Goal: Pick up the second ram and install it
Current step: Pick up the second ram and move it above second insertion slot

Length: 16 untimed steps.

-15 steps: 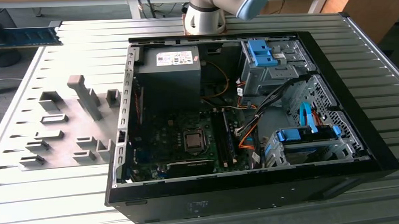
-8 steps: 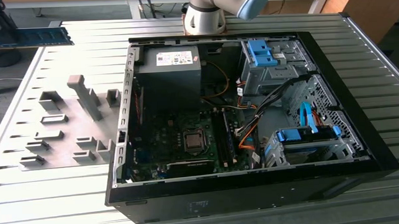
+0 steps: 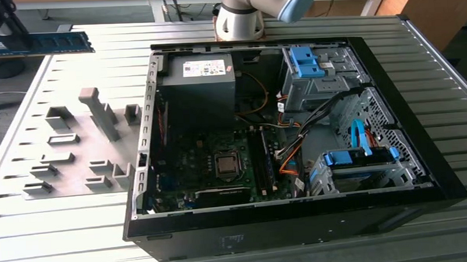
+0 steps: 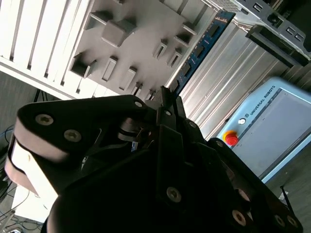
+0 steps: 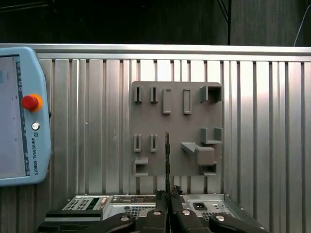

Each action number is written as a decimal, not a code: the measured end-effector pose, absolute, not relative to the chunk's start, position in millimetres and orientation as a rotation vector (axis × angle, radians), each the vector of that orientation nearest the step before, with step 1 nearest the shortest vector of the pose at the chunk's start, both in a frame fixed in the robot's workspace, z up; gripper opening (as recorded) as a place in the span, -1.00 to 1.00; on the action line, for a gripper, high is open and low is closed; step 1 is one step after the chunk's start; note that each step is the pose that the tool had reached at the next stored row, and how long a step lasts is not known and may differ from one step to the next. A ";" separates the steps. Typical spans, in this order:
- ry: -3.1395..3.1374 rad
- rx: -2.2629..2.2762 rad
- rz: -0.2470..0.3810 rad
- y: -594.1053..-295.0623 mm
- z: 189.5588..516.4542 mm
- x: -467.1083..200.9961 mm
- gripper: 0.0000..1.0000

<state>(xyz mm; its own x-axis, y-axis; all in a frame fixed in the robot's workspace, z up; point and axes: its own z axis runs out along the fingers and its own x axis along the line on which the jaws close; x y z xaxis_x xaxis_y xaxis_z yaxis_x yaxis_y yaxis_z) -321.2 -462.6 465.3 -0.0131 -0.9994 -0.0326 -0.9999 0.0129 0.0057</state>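
Claw (image 5: pixel 167 196) is clenched on the second ram (image 3: pixel 37 43), pinching it near its middle. In the exterior view you see the stick held level in the air at the far corner on the exterior view's left, chips facing the camera, well apart from the open computer case (image 3: pixel 299 222). In the first wrist view you get the stick edge-on, over the grey holder plate (image 5: pixel 177 128). The surface is a ribbed aluminium table (image 3: pixel 66 230) with long slats running across it. The plate lies flat on it, just beside the case on the exterior view's left. The case lies on its side, board and blue drive clips (image 3: pixel 305 61) exposed. A teach pendant (image 5: pixel 19 116) with a red button (image 5: pixel 30 102) lies on the slats. The robot base (image 3: pixel 241 17) stands at the far edge, behind the case. Beyond the table are wooden furniture (image 3: pixel 439 7), hanging cables (image 3: pixel 167 5) and a grey floor.
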 end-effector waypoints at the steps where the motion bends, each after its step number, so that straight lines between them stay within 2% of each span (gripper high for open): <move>1: 2.222 -2.193 0.042 -462.6 465.2 -319.2 -0.72; 16: 2.222 -2.193 0.042 -462.6 462.2 -268.7 -0.72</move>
<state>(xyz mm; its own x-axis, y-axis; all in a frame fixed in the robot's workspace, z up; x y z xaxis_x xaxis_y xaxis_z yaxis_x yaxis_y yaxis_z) -268.7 -462.6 462.2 -0.0131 -0.9994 -0.0326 -0.9999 0.0129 0.0056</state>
